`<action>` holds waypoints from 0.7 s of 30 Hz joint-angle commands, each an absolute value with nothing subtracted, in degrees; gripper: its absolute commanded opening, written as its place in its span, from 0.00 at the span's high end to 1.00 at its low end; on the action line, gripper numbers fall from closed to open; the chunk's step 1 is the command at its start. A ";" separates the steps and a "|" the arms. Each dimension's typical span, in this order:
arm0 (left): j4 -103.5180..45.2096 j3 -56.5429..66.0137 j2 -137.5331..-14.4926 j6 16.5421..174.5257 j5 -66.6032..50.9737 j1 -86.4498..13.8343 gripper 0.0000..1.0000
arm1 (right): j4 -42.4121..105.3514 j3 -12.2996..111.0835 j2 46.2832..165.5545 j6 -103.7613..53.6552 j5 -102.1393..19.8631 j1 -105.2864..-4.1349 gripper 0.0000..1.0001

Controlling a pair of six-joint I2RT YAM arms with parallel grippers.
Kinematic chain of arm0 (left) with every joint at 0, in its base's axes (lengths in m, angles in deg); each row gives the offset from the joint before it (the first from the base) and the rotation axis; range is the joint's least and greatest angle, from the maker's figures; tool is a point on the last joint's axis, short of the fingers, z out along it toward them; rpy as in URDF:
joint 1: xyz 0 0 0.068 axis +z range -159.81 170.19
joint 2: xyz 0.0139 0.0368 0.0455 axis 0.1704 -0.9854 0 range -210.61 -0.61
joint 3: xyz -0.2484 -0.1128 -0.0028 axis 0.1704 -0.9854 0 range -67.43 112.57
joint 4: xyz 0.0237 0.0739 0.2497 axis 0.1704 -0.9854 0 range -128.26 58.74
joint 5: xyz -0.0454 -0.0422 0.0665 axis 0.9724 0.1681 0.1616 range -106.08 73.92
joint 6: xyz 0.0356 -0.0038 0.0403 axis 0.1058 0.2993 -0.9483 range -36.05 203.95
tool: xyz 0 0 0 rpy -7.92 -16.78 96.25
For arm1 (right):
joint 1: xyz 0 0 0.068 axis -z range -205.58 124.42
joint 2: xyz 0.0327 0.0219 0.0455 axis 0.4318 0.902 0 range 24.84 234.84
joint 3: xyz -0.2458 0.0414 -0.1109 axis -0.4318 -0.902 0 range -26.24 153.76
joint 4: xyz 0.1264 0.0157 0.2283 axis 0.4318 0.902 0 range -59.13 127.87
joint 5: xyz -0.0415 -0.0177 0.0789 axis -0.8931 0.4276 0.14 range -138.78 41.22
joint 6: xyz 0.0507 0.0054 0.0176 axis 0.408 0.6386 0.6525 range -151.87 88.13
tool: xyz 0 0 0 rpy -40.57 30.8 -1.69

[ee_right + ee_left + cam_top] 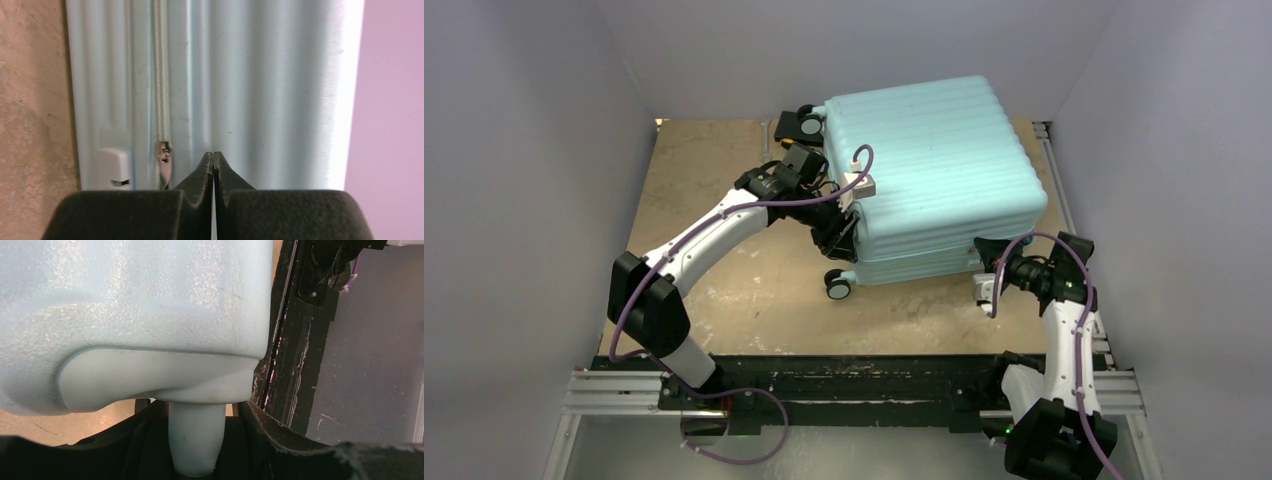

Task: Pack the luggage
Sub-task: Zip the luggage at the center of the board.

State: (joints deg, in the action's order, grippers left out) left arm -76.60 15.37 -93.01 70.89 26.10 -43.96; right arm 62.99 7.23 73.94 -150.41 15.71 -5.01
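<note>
Luggage (934,180) lies closed, a pale wheel mount at its left end clamped in your left gripper (836,228). Your right gripper (213,157), jaws pressed together on nothing, points at the ribbed near side just beside the zipper (160,75). Tan table (724,180) underneath, grey walls (524,150) around.

No lettering, label, brand or number is legible on the luggage (934,170) or anywhere else.
</note>
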 commanded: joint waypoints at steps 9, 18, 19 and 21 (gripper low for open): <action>-68.69 18.01 -88.48 70.23 31.54 -43.36 1.00 | 59.28 2.17 72.59 -162.05 11.26 -4.94 0.74; -70.34 21.84 -88.59 70.07 31.41 -43.36 1.00 | 45.61 -0.83 72.96 -155.75 14.63 -4.94 0.75; -70.46 21.98 -88.57 70.07 31.32 -43.38 1.00 | 44.89 -0.84 72.99 -155.21 15.06 -4.96 0.77; -70.64 22.04 -88.53 69.93 30.98 -43.34 1.00 | 43.47 -1.05 73.00 -154.54 15.64 -5.00 0.81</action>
State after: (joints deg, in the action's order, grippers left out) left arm -77.19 15.90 -92.96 70.92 25.83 -43.98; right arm 53.46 -1.23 73.09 -150.41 13.57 -5.01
